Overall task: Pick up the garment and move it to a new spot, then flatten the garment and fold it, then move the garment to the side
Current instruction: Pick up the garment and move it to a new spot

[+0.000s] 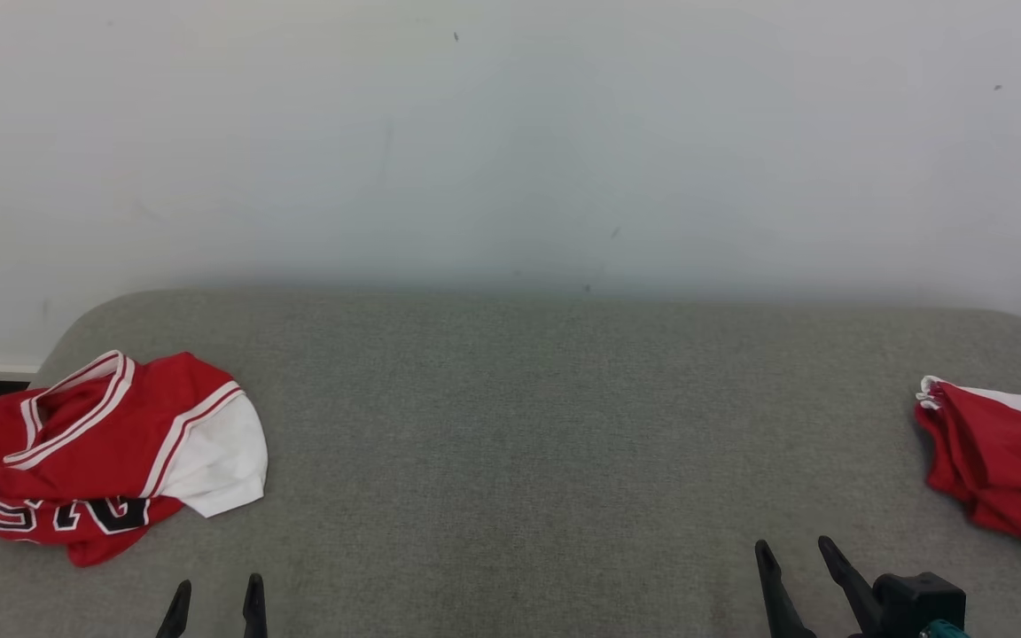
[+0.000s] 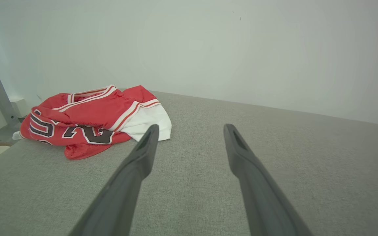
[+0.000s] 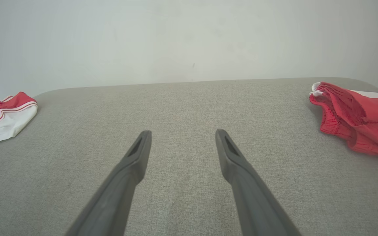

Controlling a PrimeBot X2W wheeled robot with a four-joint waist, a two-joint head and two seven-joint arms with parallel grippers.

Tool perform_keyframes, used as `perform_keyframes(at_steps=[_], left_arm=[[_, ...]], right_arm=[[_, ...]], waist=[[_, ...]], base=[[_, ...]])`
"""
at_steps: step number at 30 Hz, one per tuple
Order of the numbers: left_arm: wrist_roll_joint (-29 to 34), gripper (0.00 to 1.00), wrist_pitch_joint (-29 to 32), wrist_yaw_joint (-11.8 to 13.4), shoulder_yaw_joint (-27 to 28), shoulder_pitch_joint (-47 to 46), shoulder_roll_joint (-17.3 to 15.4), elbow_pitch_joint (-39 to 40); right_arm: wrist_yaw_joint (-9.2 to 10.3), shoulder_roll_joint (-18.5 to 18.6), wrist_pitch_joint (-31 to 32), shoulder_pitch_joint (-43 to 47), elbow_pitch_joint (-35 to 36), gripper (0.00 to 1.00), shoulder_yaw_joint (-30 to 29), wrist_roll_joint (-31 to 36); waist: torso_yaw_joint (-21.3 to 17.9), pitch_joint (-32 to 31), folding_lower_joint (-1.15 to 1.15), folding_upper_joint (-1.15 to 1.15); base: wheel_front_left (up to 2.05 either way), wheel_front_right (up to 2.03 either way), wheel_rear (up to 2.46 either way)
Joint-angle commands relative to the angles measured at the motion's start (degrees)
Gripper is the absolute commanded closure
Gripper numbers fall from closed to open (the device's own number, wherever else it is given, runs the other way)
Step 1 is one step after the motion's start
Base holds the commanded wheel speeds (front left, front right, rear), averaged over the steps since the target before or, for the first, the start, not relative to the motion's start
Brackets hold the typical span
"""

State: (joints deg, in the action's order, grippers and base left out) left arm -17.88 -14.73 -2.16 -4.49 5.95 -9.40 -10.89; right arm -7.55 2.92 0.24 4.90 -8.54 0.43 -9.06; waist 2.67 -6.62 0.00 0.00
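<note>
Red jersey (image 1: 112,452) lies crumpled at the left end of the grey padded surface (image 1: 510,425), collar trim on top and a white panel toward the surface's middle. Red shorts (image 1: 1002,465) are bunched at the surface's right end. Left gripper (image 1: 218,583) and right gripper (image 1: 792,543) sit over the surface's near edge, both spread wide, empty, touching neither garment. Reads as a ready pose, nothing picked yet. Left gripper is nearer the jersey, so it's the likely first grab. The surface's middle looks like the flatten-and-fold spot.
</note>
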Motion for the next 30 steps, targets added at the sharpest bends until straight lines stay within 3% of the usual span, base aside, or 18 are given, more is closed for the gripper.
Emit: perform_keyframes(at_steps=[1,8,18,30], left_arm=[[-0.3,0.0,0.1,0.1,0.1,0.1,-0.2,0.0],[-0.2,0.0,0.8,0.7,0.5,1.0,-1.4,0.8],[-0.1,0.0,2.5,1.6,1.1,2.6,-3.5,3.5],[-2.6,0.0,0.2,4.9,6.4,6.4,-2.4,7.8]], right_arm=[[0.13,-0.1,-0.2,0.8,0.0,0.0,0.0,0.4],[0.13,-0.1,-0.8,1.0,-0.1,0.0,1.0,-0.3],[0.13,-0.1,-2.1,0.3,-1.6,0.0,2.7,-1.6],[0.13,0.1,-2.0,-9.3,-6.6,0.0,12.2,-2.7]], waist=[[1.5,0.0,0.0,0.0],[8.2,-0.3,0.0,0.0],[21.5,-0.8,0.0,0.0],[25.6,3.7,0.0,0.0]], base=[[0.0,0.0,0.0],[0.0,0.0,0.0],[0.0,0.0,0.0],[0.0,0.0,0.0]])
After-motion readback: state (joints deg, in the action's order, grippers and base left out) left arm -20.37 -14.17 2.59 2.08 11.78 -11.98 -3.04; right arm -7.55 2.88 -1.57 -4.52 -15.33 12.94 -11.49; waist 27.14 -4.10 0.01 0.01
